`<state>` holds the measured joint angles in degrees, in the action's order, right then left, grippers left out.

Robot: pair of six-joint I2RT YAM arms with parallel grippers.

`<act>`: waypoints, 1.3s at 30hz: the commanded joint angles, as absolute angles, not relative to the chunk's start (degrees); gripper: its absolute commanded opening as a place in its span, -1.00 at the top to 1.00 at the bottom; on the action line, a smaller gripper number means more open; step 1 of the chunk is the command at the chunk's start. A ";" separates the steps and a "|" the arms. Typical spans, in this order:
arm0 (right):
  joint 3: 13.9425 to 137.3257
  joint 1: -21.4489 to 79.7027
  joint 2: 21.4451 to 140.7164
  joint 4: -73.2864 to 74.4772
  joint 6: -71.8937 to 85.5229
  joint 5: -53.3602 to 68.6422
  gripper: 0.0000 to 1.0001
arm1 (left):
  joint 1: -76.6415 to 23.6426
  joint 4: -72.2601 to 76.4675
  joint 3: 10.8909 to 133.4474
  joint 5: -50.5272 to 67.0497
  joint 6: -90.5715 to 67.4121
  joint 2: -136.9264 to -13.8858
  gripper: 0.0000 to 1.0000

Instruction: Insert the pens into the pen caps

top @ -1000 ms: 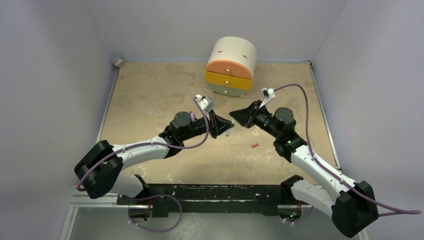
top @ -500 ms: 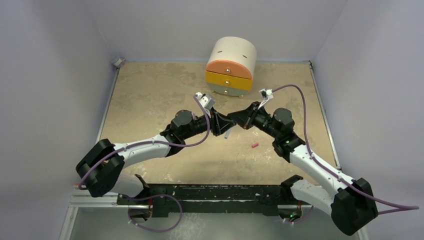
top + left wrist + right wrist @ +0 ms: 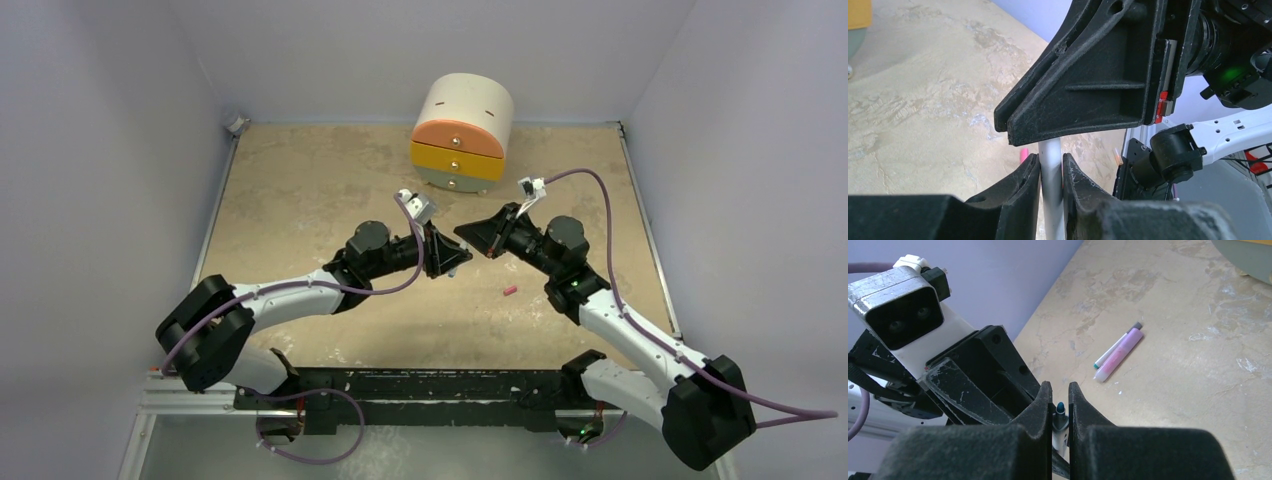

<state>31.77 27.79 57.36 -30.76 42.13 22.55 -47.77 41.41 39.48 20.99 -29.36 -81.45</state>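
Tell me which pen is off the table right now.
The white-barrelled pen gripped in the left tool; the pink pen and slim pen beside it lie flat.

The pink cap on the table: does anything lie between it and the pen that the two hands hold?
Nothing visible does. The pink cap lies on the table, on the near side of the pen, which the left hand and the right hand grip in the air; only table surface shows between.

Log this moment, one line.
left hand: closed on grey pen barrel | right hand: shut on its teal tip | pink cap: loose on table | two other pens: lying side by side
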 commanded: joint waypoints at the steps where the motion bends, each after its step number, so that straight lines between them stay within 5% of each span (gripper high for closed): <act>1: 33.10 27.64 57.12 -34.30 42.69 23.82 1.00 | -47.99 42.13 39.29 23.35 -28.98 -81.12 0.69; 3: 32.99 27.58 57.09 -34.36 42.73 23.80 1.00 | -47.99 41.78 38.99 23.62 -28.77 -81.28 0.94; 6: 33.10 27.55 56.53 -32.80 42.67 21.41 1.00 | -47.99 41.94 38.82 23.19 -28.72 -81.51 1.00; 9: 34.78 27.60 52.32 -23.75 39.19 8.62 0.52 | -47.91 40.29 38.96 19.00 -27.98 -80.96 1.00; 10: 35.64 27.55 50.63 -19.81 38.15 3.28 0.24 | -47.78 37.69 39.72 16.32 -27.27 -80.81 1.00; 12: 36.97 27.40 47.79 -12.89 37.71 -5.88 -0.64 | -47.24 31.39 41.80 12.42 -25.33 -81.31 1.00; 13: 37.34 27.17 46.78 -9.95 38.27 -8.92 -0.79 | -46.68 28.75 42.93 11.96 -24.51 -81.86 1.00; 16: 36.63 26.62 44.52 -4.51 41.12 -12.75 -0.45 | -44.54 25.50 44.22 11.71 -24.20 -82.85 1.00; 24: 32.63 26.46 49.63 17.62 60.72 -13.40 -0.32 | -42.80 24.87 43.66 8.08 -24.69 -80.48 1.00; 33: 25.10 26.45 52.58 14.78 63.06 -9.25 0.08 | -42.47 25.92 42.24 8.02 -24.61 -80.68 1.00; 39: 24.27 26.43 59.58 10.31 61.16 -6.41 0.53 | -41.93 25.80 41.36 8.04 -24.43 -80.75 1.00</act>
<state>24.60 26.57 56.40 14.68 61.34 -8.45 -42.68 23.92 41.63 8.51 -25.74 -82.72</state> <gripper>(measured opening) 0.320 0.116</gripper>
